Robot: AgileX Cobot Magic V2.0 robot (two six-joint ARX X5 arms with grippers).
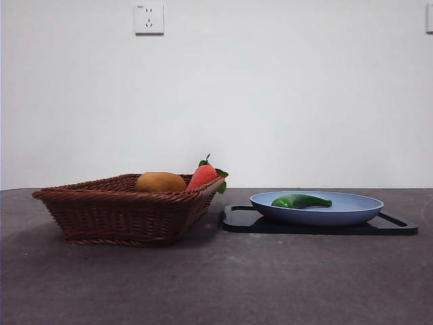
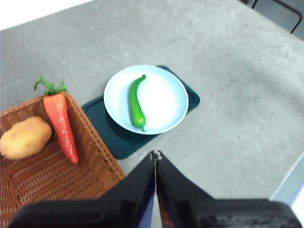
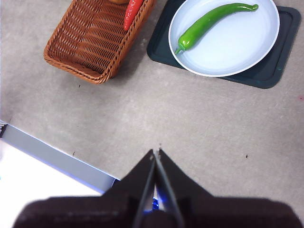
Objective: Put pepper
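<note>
Dark green and glossy, the pepper (image 1: 302, 201) lies flat inside the pale blue plate (image 1: 352, 212), roughly along its middle, the stem end reaching the rim. The plate sits on a black tray (image 1: 399, 227) that rests on the grey bench (image 1: 216, 284), toward the bench's right side as the front view shows it. Just beside the tray, on the left side, stands a brown wicker basket (image 1: 115, 213); the two look very close, but contact cannot be judged. In the basket lie a yellow-orange potato (image 1: 160, 181) and a red-orange carrot (image 1: 202, 176) with green leaves, the carrot leaning on the basket wall nearest the tray. Left wrist view: left claw (image 2: 155, 155) clenched with jaws meeting at the tips, grasping nothing, raised above bare bench near the basket corner and tray edge; pepper (image 2: 137, 102), plate (image 2: 175, 99), potato (image 2: 24, 137) and carrot (image 2: 61, 124) all visible beyond it. Right wrist view: right claw (image 3: 156, 152) likewise clenched and holding nothing, high over bare bench, well apart from the plate (image 3: 237, 47) and pepper (image 3: 211, 23). Neither arm shows in the front view.
</note>
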